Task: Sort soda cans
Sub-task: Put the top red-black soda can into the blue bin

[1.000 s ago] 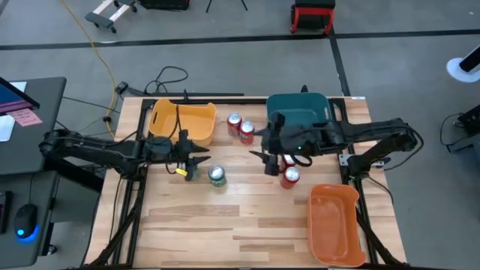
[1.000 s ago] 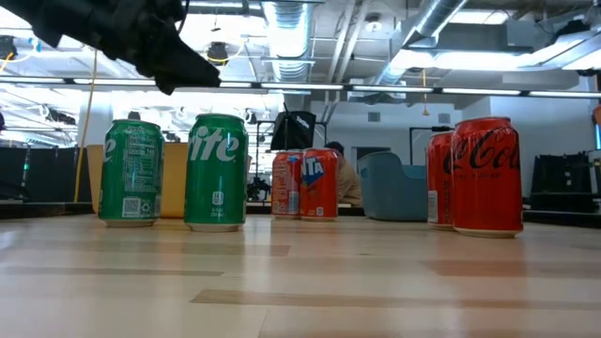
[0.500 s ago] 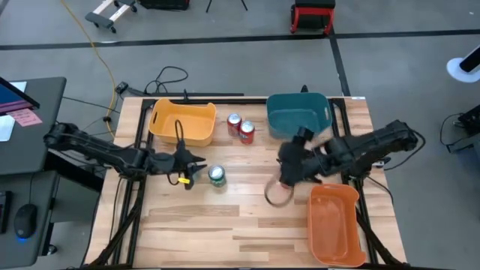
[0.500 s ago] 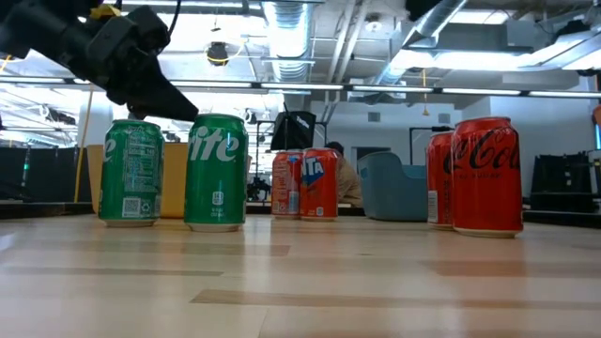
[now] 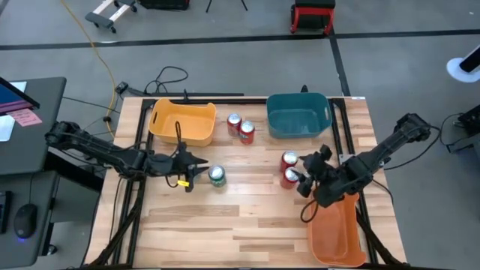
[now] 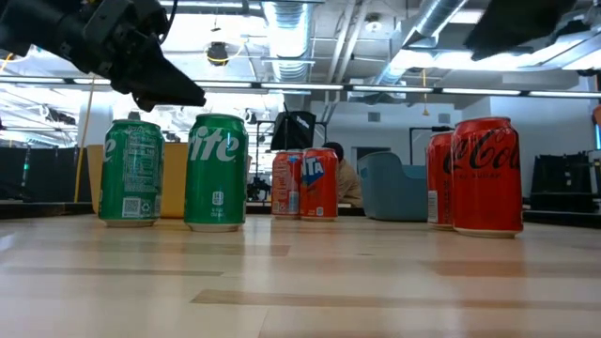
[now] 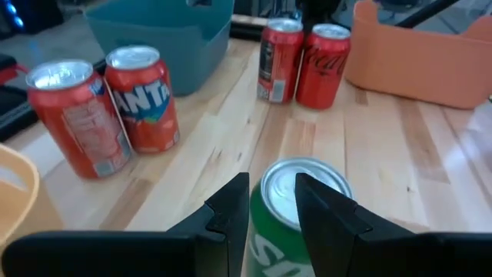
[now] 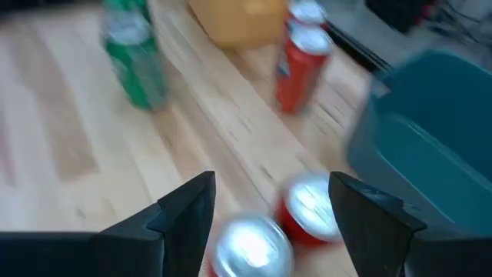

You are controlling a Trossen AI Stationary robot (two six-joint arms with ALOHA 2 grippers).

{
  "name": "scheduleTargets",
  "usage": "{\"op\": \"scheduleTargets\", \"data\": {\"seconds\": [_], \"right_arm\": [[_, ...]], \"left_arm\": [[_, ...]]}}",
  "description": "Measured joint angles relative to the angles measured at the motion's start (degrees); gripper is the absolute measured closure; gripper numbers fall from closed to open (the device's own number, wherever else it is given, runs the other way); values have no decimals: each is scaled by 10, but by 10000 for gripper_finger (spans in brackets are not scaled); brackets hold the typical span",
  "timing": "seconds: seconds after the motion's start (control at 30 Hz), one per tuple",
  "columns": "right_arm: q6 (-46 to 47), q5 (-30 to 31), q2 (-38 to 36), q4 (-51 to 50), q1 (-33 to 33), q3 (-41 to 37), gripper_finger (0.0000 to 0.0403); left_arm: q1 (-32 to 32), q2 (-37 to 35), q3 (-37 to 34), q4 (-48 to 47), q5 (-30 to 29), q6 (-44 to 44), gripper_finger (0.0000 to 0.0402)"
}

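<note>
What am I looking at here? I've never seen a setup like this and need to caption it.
Two dark robot arms work at a wooden table. One camera looks straight down, one sits at table height, and one rides on each wrist. On the table stand two green cans, four red cans, and a yellow bin, a teal bin and an orange bin. The left gripper is open beside the green cans; the right gripper is open beside two red cans. Neither holds anything.
</note>
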Motion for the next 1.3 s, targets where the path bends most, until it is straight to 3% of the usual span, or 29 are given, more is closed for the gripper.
{"op": "scheduleTargets", "data": {"seconds": [0.2,0.43,0.63,0.8,0.9,1.07,1.13,1.3], "right_arm": [[-184,-11,-24,197,-26,-31,125],[-240,-30,-29,198,-99,-31,125],[-296,-151,-26,248,-175,-31,125],[-248,-340,-9,220,-298,-31,125],[-218,-421,15,158,-366,-25,125],[-260,-431,50,15,-441,17,125],[-265,-438,58,-3,-457,27,125],[-268,-524,72,-8,-451,33,125]], "left_arm": [[0,0,0,55,-4,42,300],[0,0,0,39,-5,27,300],[-1,0,0,8,-5,12,300],[12,0,0,11,1,12,300],[23,0,0,10,30,12,300],[26,0,0,2,29,8,300],[26,0,0,2,27,14,299],[26,0,0,2,25,28,288]]}}
